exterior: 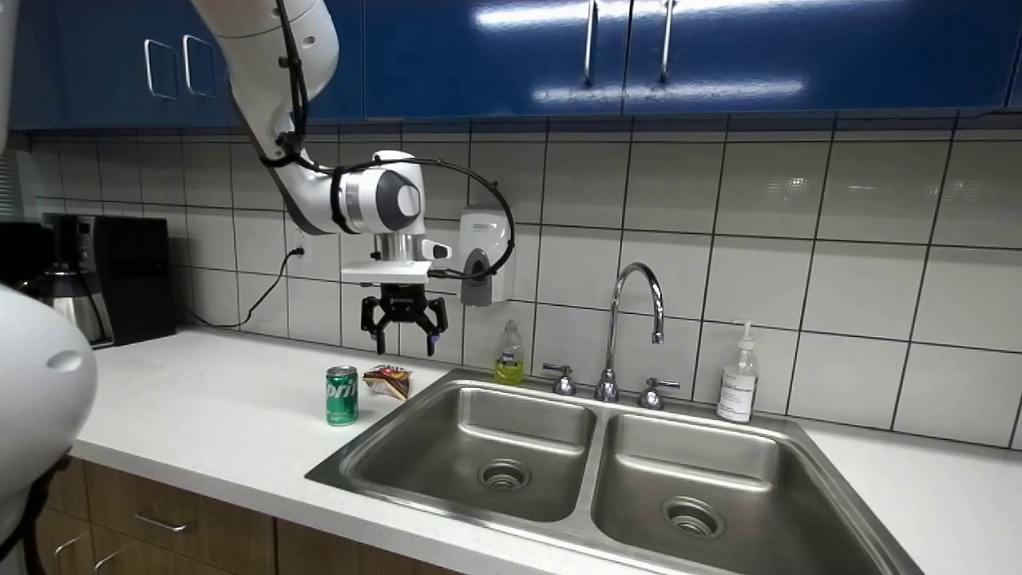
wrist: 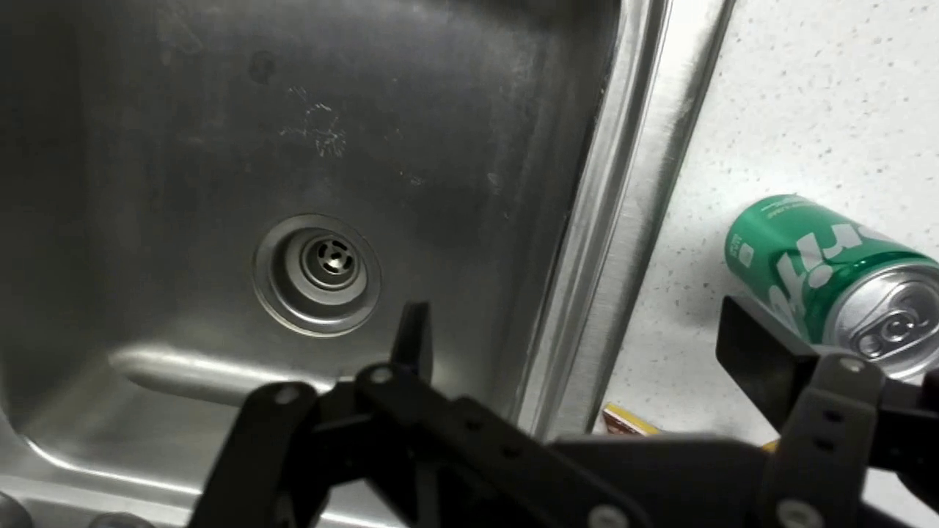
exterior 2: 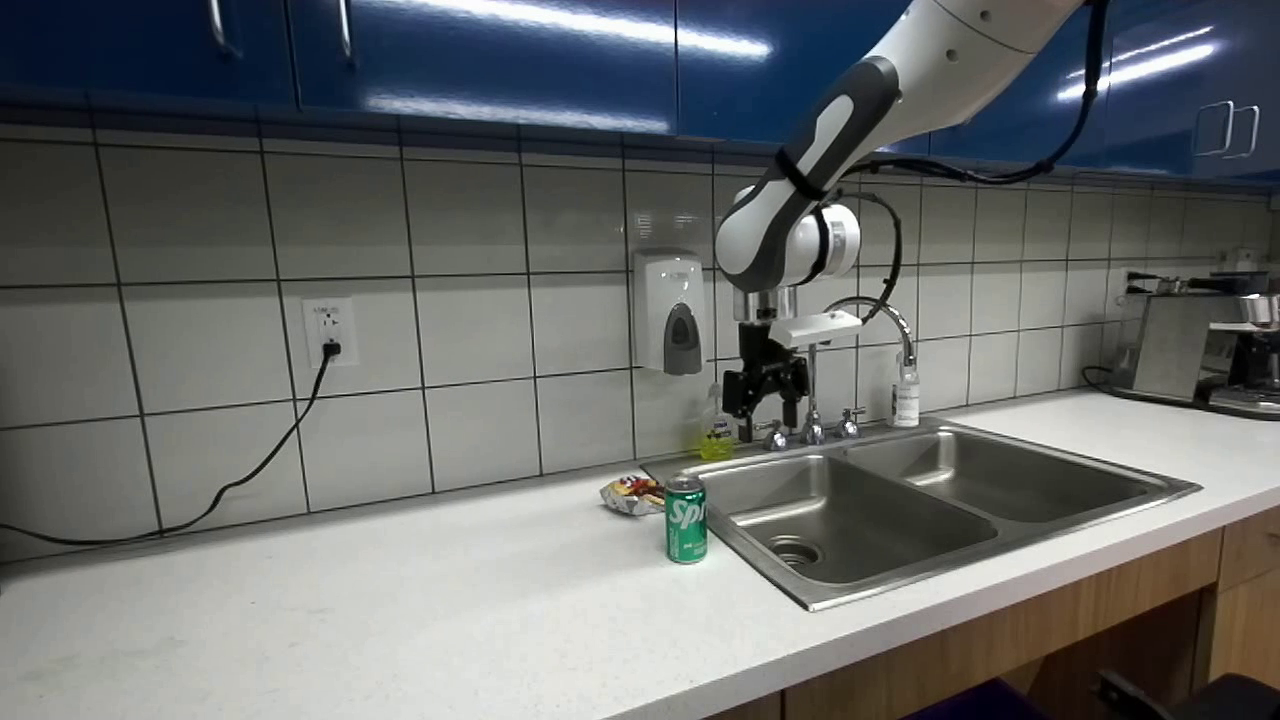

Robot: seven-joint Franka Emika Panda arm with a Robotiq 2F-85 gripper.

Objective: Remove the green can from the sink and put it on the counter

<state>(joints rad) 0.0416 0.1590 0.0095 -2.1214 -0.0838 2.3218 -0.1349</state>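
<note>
Below, to one side of the widely spread tool (exterior: pixel 406 345), green can (exterior: pixel 342 398) upright on counter (exterior: pixel 215 399).

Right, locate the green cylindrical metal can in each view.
In an exterior view: green cylindrical metal can, left of centre, lower half.
In an exterior view: the can, just right of centre, lower half.
Wrist view: the can, right edge, mid-height.
Shared landmark: the double-basin stainless-steel sink beside it.

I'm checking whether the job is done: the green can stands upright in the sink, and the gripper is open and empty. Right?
Not quite: the green can stands upright on the counter, beside the sink, as both exterior views show. The gripper is open and empty.
</note>
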